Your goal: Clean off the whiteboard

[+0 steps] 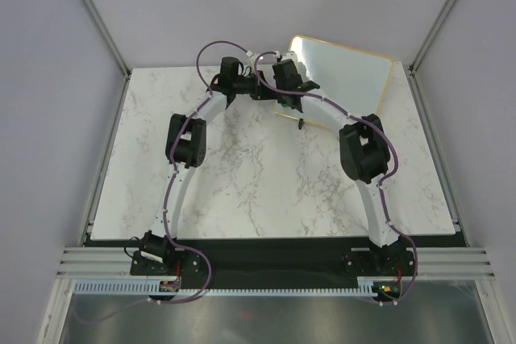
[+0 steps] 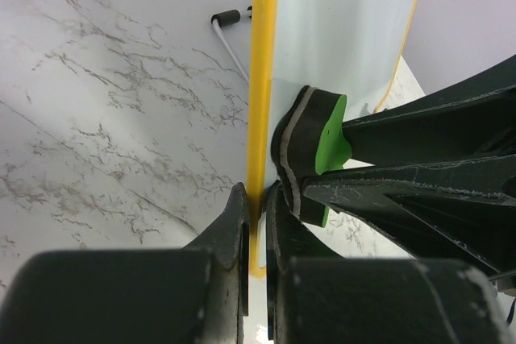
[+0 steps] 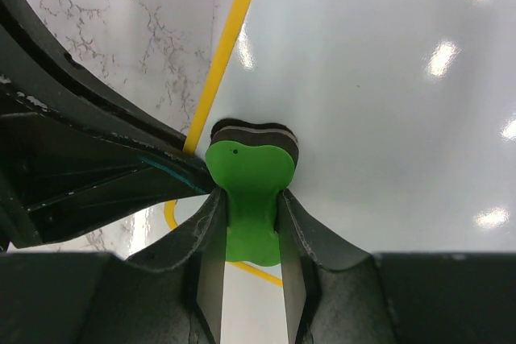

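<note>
The whiteboard (image 1: 347, 78) stands tilted at the far right of the table, glossy white with a thin light frame. My left gripper (image 1: 262, 86) is shut on the whiteboard's frame edge (image 2: 262, 118) near its lower left corner. My right gripper (image 1: 292, 90) is shut on the green eraser (image 3: 251, 191), whose dark felt pad (image 3: 254, 133) presses on the board's white face (image 3: 379, 78) close to that same corner. The eraser also shows in the left wrist view (image 2: 318, 155). The board's face looks free of marks in the wrist views.
One black clip foot (image 2: 227, 18) with its wire shows on the marble table (image 1: 242, 175) beside the board; it also shows in the top view (image 1: 300, 124). Grey enclosure walls and metal posts ring the table. Both arms cross close together at the back centre.
</note>
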Tool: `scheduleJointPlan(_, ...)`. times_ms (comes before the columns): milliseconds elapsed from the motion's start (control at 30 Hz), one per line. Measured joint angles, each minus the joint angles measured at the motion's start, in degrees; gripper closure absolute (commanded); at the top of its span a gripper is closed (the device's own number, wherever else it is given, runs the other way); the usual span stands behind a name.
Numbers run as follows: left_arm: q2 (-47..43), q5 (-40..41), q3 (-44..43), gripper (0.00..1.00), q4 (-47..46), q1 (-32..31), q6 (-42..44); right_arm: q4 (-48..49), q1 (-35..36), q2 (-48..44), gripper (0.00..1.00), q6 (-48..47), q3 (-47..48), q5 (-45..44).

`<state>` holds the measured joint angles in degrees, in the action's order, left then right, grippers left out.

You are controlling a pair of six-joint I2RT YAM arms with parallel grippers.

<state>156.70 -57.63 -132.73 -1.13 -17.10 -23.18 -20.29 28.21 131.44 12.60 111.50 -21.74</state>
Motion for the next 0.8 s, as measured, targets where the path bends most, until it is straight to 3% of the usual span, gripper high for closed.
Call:
scheduleJointPlan(133,0.0,0.1,0.0,0.98,0.2,0.0,0.1,1.2,0.0,-0.3,1.00,0.0,-1.4,0.0)
scheduleJointPlan(433,0.0,0.0,0.0,0.98,1.2,0.0,0.7,6.1,0.7,-6.1,1.00,1.1,-15.7,0.4)
scheduleJointPlan(800,-0.2,-0.4,0.0,0.98,0.6,0.0,1.0,1.2,0.7,-4.6,1.00,0.9,-9.9,0.0)
